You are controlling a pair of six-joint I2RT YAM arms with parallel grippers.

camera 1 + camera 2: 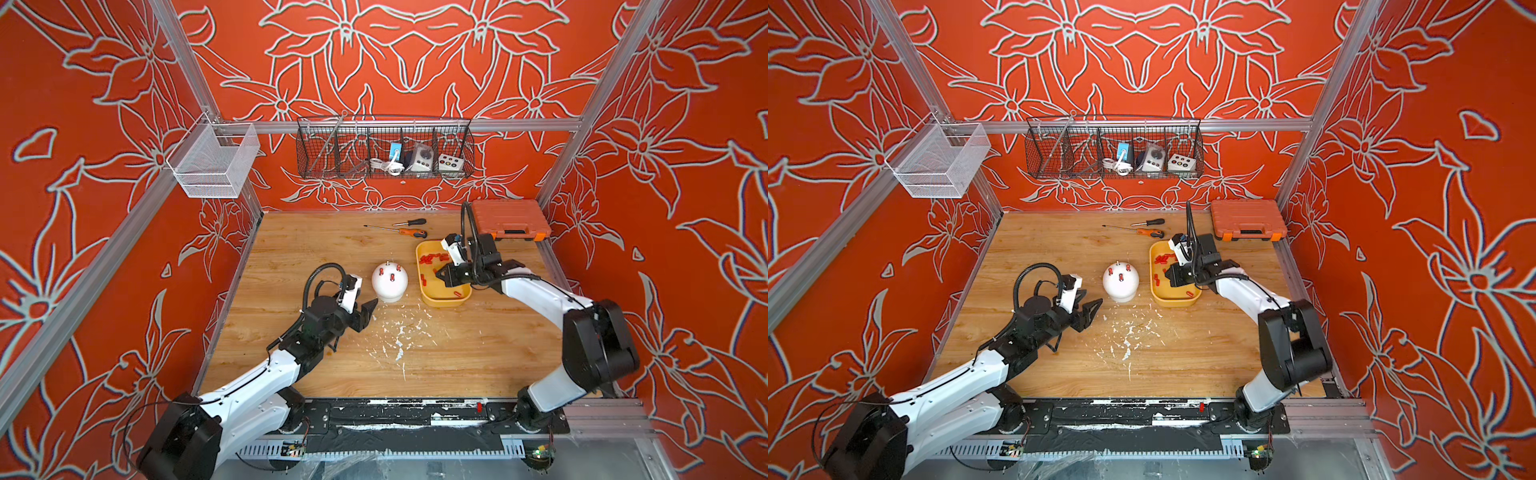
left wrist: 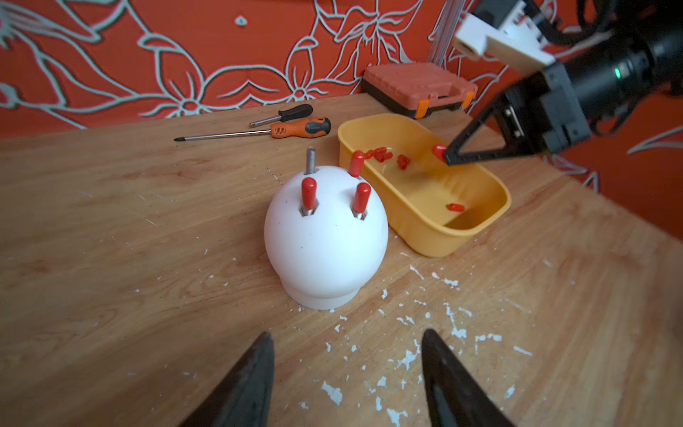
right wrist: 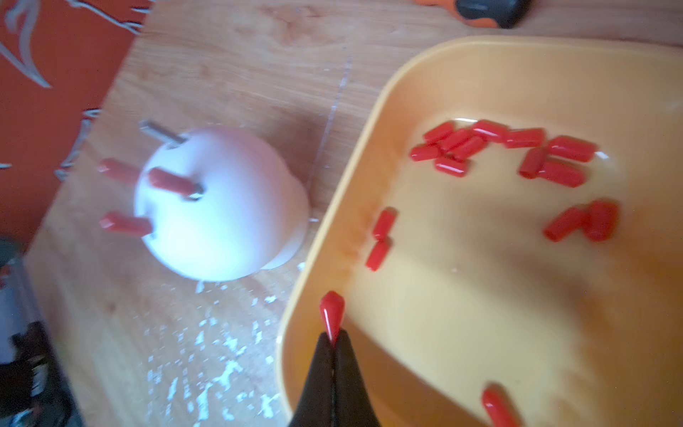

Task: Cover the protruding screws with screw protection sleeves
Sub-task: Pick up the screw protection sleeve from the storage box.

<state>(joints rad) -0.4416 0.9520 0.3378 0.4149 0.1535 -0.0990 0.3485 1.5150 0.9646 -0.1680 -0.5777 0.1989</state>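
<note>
A white dome [image 1: 389,282] [image 2: 325,236] stands mid-table with the protruding screws on top. Three carry red screw protection sleeves [image 2: 308,192]; one screw [image 2: 310,159] [image 3: 162,134] is bare grey metal. Several loose sleeves [image 3: 458,144] [image 1: 428,259] lie in the yellow tray [image 1: 444,302] [image 3: 369,122] right of the dome. My right gripper [image 3: 333,338] [image 1: 437,274] hangs over the tray's dome-side rim, shut on one red sleeve [image 3: 332,318] [image 2: 438,151] that sticks out past its tips. My left gripper [image 2: 345,347] [image 1: 372,309] is open and empty, low over the table, in front-left of the dome.
Two screwdrivers [image 1: 409,231] lie behind the dome. An orange tool case [image 1: 511,222] sits at the back right corner. White flakes [image 1: 399,336] litter the wood in front of the dome. A black wire basket [image 1: 384,149] and a white mesh basket [image 1: 214,162] hang on the frame.
</note>
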